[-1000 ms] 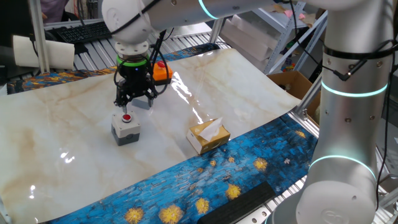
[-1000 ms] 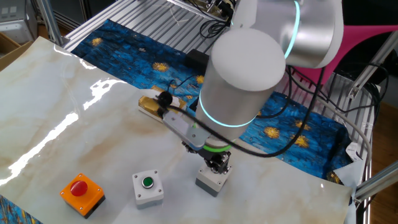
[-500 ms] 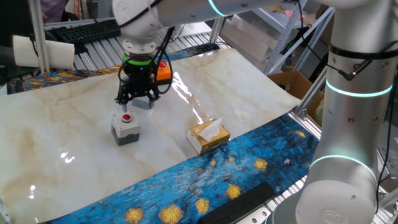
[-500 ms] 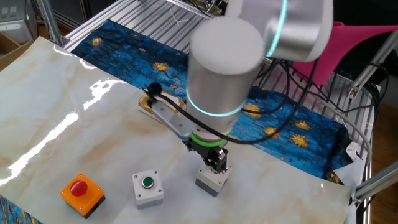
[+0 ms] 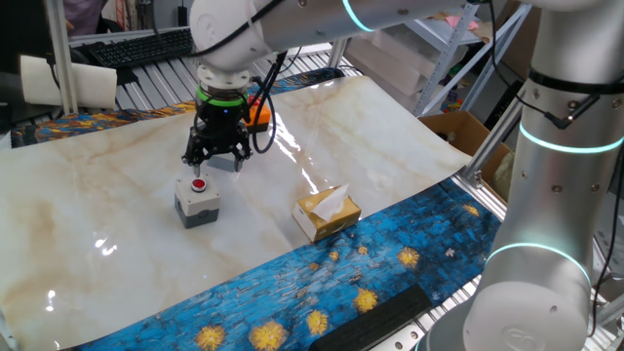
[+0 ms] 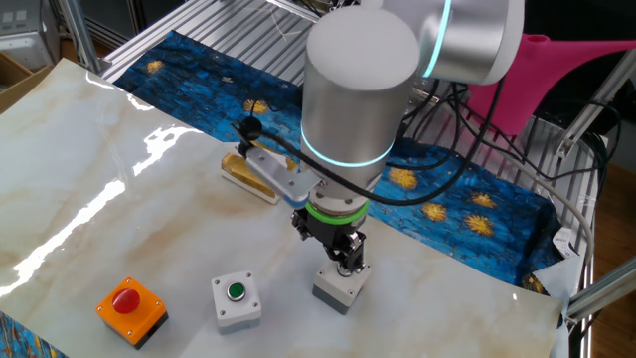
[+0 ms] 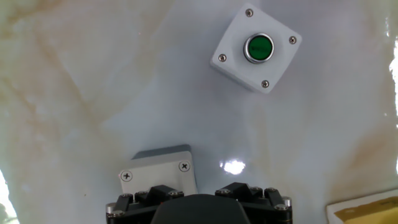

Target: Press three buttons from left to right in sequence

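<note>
The grey box with the red button (image 5: 197, 199) stands on the marble table. My gripper (image 5: 216, 158) hangs just behind and above it; in the other fixed view the gripper (image 6: 345, 261) is right over this box (image 6: 339, 289). The grey box with the green button (image 6: 236, 299) and the orange box with the red button (image 6: 131, 307) stand to that box's left. In the hand view the green button box (image 7: 256, 48) is at the upper right, and a corner of the grey box (image 7: 158, 172) shows at the bottom. The fingertips are hidden.
A tan tissue box (image 5: 327, 213) lies on the table near the blue patterned cloth (image 5: 322, 283); it also shows behind the arm (image 6: 248, 171). The arm's large body (image 6: 358, 89) hangs over the table's middle. The orange box (image 5: 256, 115) is partly hidden behind the wrist.
The arm and gripper have shifted slightly to the right in one fixed view, but are still over the grey red-button box. The boxes have not moved.
</note>
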